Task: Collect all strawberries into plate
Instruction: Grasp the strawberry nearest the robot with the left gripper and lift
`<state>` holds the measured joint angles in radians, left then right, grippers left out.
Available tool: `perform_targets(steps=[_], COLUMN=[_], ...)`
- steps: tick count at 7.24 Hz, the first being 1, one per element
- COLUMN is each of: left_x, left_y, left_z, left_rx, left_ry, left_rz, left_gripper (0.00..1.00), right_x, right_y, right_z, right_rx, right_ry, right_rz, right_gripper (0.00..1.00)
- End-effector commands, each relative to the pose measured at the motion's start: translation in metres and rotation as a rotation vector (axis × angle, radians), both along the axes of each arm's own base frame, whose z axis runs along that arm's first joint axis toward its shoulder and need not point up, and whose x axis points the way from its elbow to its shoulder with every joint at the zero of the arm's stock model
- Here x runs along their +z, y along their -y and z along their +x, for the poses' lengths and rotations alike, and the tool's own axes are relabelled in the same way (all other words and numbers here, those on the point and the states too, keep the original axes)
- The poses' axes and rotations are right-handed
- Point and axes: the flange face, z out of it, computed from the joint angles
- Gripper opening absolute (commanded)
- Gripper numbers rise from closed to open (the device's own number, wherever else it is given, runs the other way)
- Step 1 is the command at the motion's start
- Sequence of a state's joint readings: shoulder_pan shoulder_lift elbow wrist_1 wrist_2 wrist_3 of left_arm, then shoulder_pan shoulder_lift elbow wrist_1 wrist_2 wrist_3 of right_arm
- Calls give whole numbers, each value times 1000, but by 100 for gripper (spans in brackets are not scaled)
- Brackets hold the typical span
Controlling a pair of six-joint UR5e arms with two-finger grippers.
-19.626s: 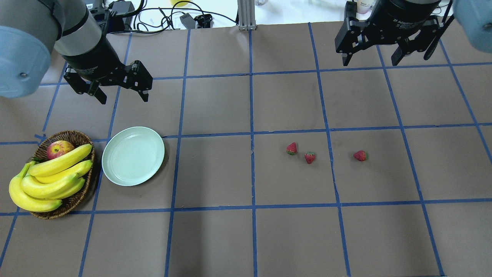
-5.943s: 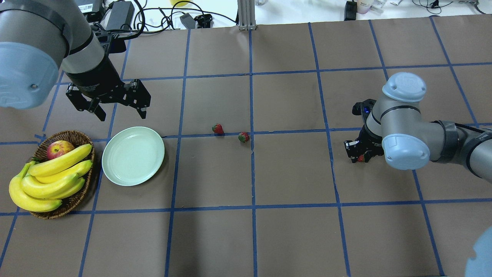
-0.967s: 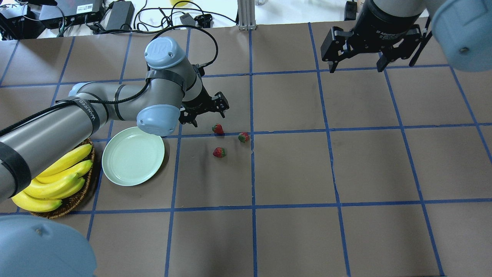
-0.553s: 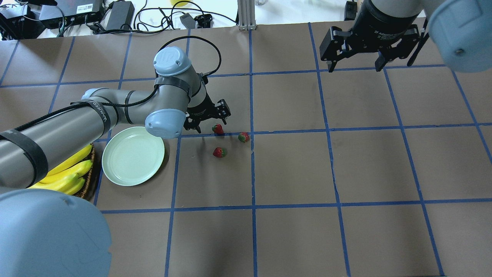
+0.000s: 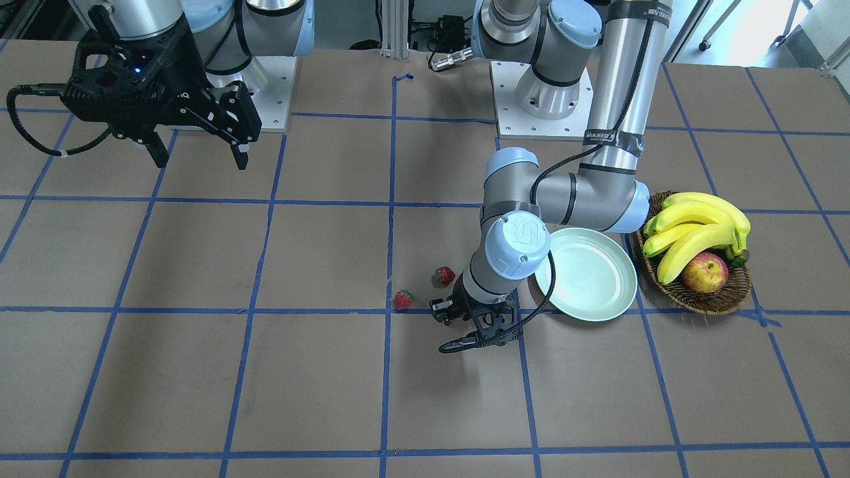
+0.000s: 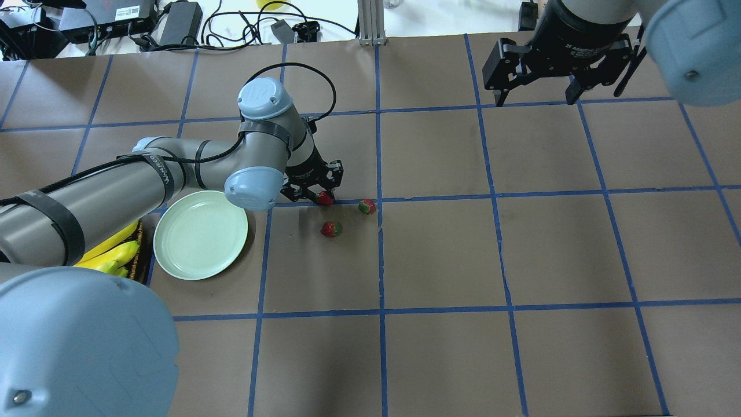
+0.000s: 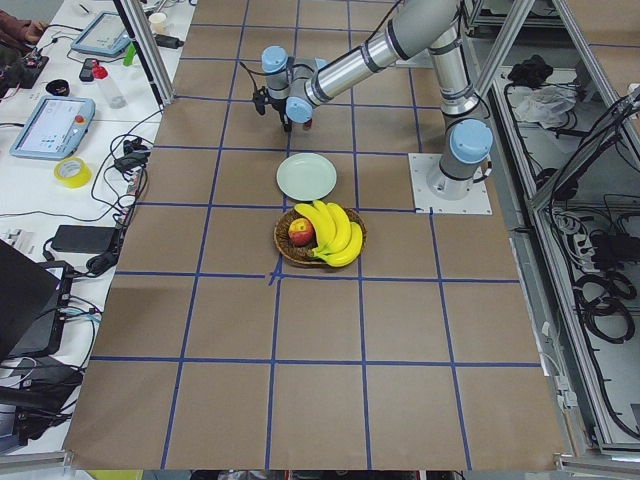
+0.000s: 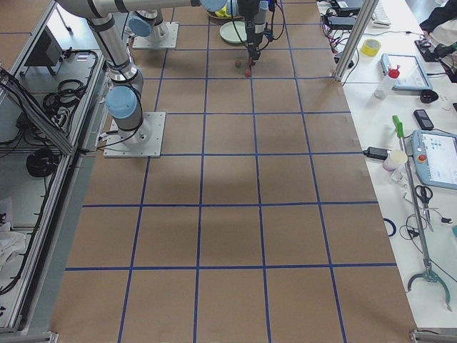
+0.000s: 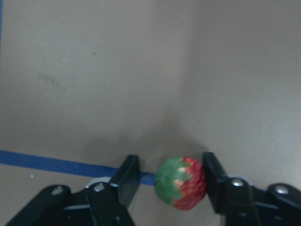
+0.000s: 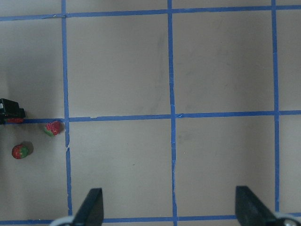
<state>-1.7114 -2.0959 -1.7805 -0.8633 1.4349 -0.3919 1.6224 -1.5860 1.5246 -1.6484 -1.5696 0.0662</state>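
Note:
Three strawberries lie right of the pale mint-green plate (image 6: 200, 234). My left gripper (image 6: 317, 194) is down at the table with its jaws open on either side of the nearest strawberry (image 6: 325, 199). In the left wrist view that strawberry (image 9: 186, 186) sits between the fingers (image 9: 129, 172), close to the right one. The other two strawberries (image 6: 366, 206) (image 6: 331, 229) lie free beside it. The plate (image 5: 588, 273) is empty. My right gripper (image 6: 535, 99) hangs open and empty high at the far right.
A wicker basket (image 5: 697, 302) with bananas (image 5: 694, 222) and an apple (image 5: 704, 272) stands beside the plate on the side away from the strawberries. My left arm's elbow (image 6: 87, 341) covers the overhead view's lower left. Cables lie past the far table edge.
My left gripper has moved toward the nearest strawberry and lowered around it. The right gripper has stayed in place. The nearest strawberry has shifted slightly toward the plate in the last second; the other two have not moved.

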Motion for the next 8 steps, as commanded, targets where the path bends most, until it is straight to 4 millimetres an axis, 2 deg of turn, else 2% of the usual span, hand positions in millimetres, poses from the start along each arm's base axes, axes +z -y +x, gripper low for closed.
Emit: perform_targets(steps=[1, 3, 4, 5, 6, 7, 8], left_x=[24, 49, 70, 86, 92, 100, 97], left_y=[5, 14, 18, 19, 15, 11, 1], left_z=[0, 4, 20, 48, 79, 122, 162], left_rx=[-31, -71, -142, -160, -206, -241, -237], left_ry=[-2, 12, 58, 120, 121, 140, 147], left_rz=[-41, -53, -40, -12, 27, 81, 156], left_gripper=[0, 0, 0, 0, 0, 0, 0], right_x=[0, -17, -14, -15, -16, -18, -18], right_y=[1, 8, 7, 8, 6, 7, 5], right_z=[0, 1, 0, 0, 1, -1, -1], right_rx=[0, -8, -5, -7, -13, -18, -19], right_ry=[5, 15, 13, 11, 12, 5, 3], right_rz=[-2, 38, 32, 35, 39, 43, 41], right_gripper=[100, 100, 100, 100, 100, 100, 100])
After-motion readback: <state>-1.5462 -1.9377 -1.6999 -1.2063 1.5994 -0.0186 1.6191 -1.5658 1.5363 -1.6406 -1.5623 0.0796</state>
